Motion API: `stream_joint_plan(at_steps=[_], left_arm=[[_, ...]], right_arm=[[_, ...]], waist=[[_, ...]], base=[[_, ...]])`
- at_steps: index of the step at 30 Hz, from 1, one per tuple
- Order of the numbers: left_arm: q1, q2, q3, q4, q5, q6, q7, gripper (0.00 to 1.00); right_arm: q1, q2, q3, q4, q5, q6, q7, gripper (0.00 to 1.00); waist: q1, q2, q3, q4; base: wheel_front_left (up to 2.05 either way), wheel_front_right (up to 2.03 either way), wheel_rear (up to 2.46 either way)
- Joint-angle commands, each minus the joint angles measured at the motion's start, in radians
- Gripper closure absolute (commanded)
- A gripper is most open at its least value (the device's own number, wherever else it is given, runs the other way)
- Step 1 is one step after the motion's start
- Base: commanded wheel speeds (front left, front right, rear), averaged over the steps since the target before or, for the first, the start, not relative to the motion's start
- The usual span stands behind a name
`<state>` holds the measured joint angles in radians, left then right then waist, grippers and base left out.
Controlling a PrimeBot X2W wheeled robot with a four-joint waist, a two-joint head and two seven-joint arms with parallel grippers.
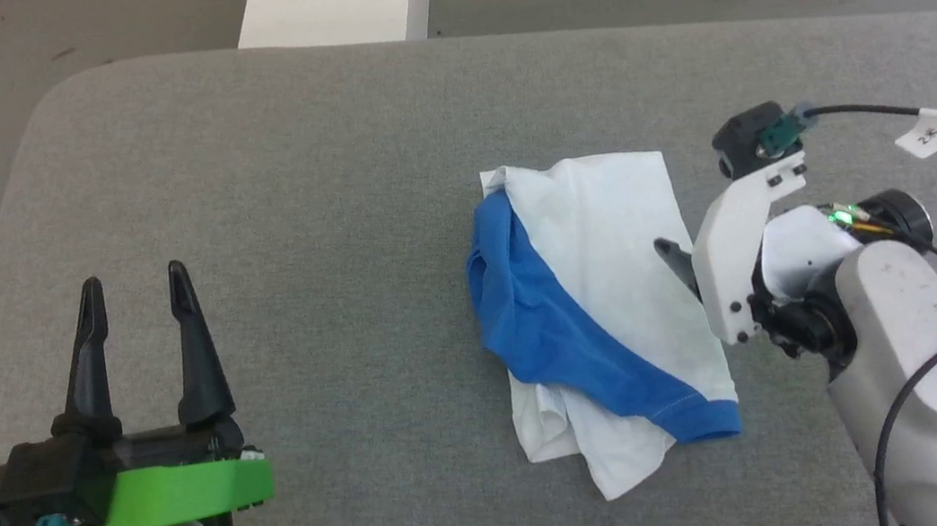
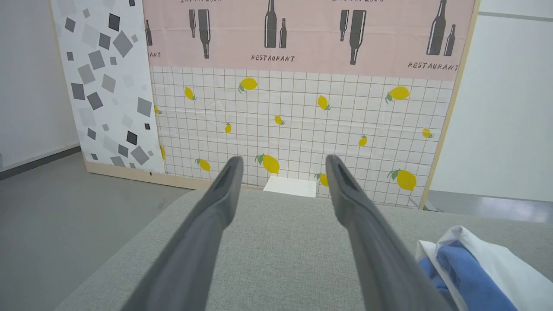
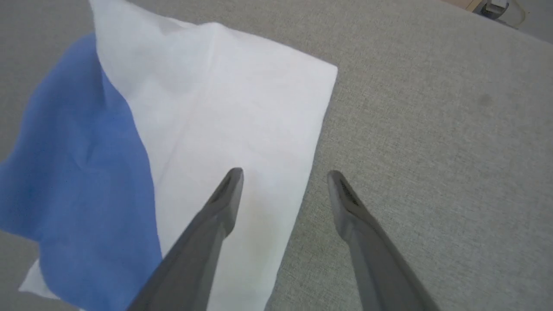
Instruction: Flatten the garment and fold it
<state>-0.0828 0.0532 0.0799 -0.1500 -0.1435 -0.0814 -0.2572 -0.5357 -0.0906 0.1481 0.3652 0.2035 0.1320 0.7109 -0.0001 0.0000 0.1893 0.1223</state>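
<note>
Both spread wide, empty: left fingers (image 1: 191, 354), right fingers (image 3: 220, 207) at garment (image 1: 603, 254).

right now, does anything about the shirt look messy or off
Yes. The garment is a lopsided bundle: its blue sleeve lies slantwise across the white body, and loose white cloth sticks out rumpled past the near edge.

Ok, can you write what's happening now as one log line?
shirt: folded bundle on grey table | left pincer: open, empty, away from shirt | right pincer: open, empty, over shirt's edge
</note>
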Motion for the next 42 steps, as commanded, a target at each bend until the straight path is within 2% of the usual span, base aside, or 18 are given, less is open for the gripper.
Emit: stream_joint_plan(at_steps=[1, 15, 16, 17, 18, 23, 27, 33, 34, 38, 42], left_arm=[[0.0, -0.003, -0.003, -0.005, 0.0, 0.004, -0.005, 0.0], [-0.023, -0.003, -0.017, 0.008, -0.012, 0.016, -0.005, 0.0], [-0.024, -0.003, -0.018, 0.009, -0.013, 0.016, -0.005, 0.0], [-0.025, -0.003, -0.019, 0.01, -0.013, 0.017, -0.005, 0.0], [-0.026, -0.003, -0.02, 0.011, -0.013, 0.017, -0.005, 0.0], [-0.018, -0.003, -0.011, 0.016, -0.013, 0.018, -0.005, 0.0], [0.002, -0.003, 0.002, 0.006, -0.009, 0.022, -0.005, 0.0], [0.009, -0.003, 0.01, 0.002, -0.005, 0.014, -0.005, 0.0], [-0.004, -0.003, 0.003, 0.0, 0.002, 0.009, -0.005, 0.0], [-0.038, 0.01, -0.001, -0.005, 0.018, 0.001, -0.005, 0.0], [-0.083, 0.027, -0.017, -0.005, 0.034, -0.006, -0.005, 0.0]], right_arm=[[0.018, 0.011, -0.01, 0.01, -0.021, -0.001, 0.013, 0.0], [0.036, 0.039, 0.038, 0.15, -0.048, -0.001, 0.051, 0.0], [0.034, 0.039, 0.037, 0.159, -0.045, -0.001, 0.055, 0.16], [0.029, 0.04, 0.038, 0.166, -0.044, -0.001, 0.055, 0.64], [0.022, 0.04, 0.039, 0.169, -0.041, -0.001, 0.051, 1.0], [-0.006, 0.021, 0.067, 0.145, -0.018, -0.001, 0.013, 1.0], [-0.02, -0.036, 0.136, 0.082, 0.021, -0.001, 0.002, 1.0], [-0.031, -0.18, 0.186, -0.028, 0.103, -0.001, 0.042, 1.0], [-0.041, -0.25, 0.184, -0.06, 0.129, -0.001, 0.064, 1.0], [-0.078, -0.31, 0.147, -0.055, 0.146, -0.001, 0.071, 1.0], [-0.129, -0.362, 0.105, -0.005, 0.125, -0.001, 0.049, 1.0]], waist=[[0.0001, 0.0, 0.021, 0.011], [0.0001, 0.0, 0.059, 0.038], [0.0001, 0.0, 0.059, 0.039], [0.0001, 0.0, 0.06, 0.04], [0.0001, 0.0, 0.059, 0.041], [0.0001, 0.0, 0.044, 0.026], [0.0001, 0.0, 0.035, -0.031], [0.0001, 0.0, 0.046, -0.182], [0.0001, 0.0, 0.072, -0.264], [0.0001, 0.0, 0.133, -0.356], [0.0001, 0.0, 0.2, -0.4]], base=[[0.0, 0.0, 0.0], [0.0, 0.0, 0.0], [0.0, 0.0, 0.0], [0.0, 0.0, 0.0], [0.0, 0.0, 0.0], [0.0, 0.0, 0.0], [0.0, 0.0, 0.0], [0.0, 0.0, 0.0], [0.0, 0.0, 0.0], [0.0, 0.0, 0.0], [0.0, 0.0, 0.0]])
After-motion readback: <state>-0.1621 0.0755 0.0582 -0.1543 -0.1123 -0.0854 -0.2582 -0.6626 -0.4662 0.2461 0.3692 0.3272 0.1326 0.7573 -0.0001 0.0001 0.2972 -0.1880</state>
